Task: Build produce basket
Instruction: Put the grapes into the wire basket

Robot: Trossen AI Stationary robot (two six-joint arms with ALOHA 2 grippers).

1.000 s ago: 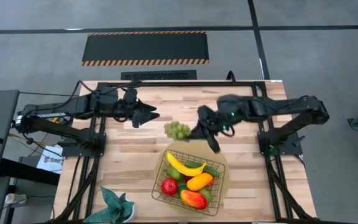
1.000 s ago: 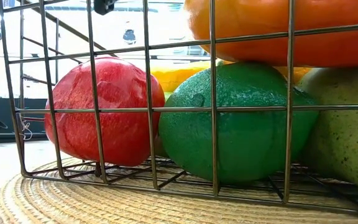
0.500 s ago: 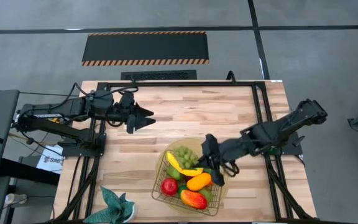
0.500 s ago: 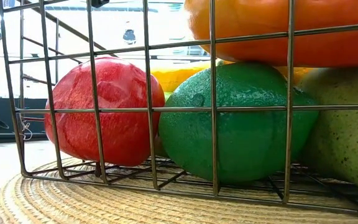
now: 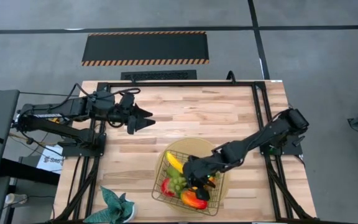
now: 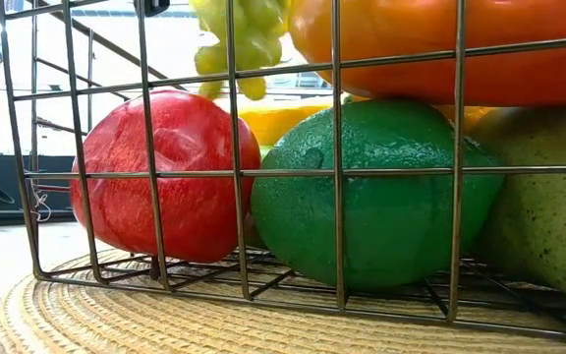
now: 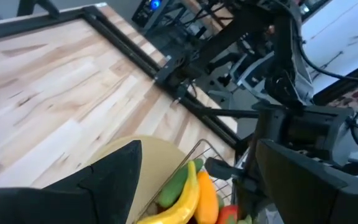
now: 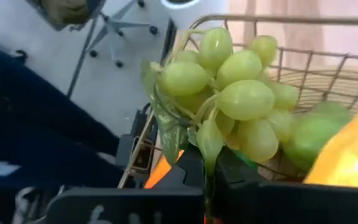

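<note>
The green grapes (image 8: 235, 99) are in my right gripper (image 8: 207, 186), which reaches from the table's right over the dark wire basket (image 5: 156, 190). In the low view the grapes (image 6: 239, 39) hang inside the basket (image 6: 335, 177) above the red apple (image 6: 160, 172), beside the orange-red mango. The banana (image 5: 174, 163), mango (image 5: 194, 200) and other produce lie in the basket. My left gripper (image 5: 146, 118) waits open over the table's far left part. My right gripper pinches the grape bunch by its stem end (image 8: 209, 152), beside the green leaf (image 8: 166, 127), between its two fingers. The fingers (image 8: 241, 177) slant down from the table's right. The bunch is lowered among the upper fruit in the basket.
The basket stands on a round tan mat (image 5: 211, 149) near the table's near edge. A teal leafy plant (image 5: 117, 205) sits at the near left. Bare wood lies across the far half of the table (image 5: 191, 106). Black frame rails (image 5: 263, 124) run along the sides.
My right gripper has carried the grapes from the table's middle toward the near edge and down over the basket. The bunch now hangs in the basket's left part and has come into the low view from above.
</note>
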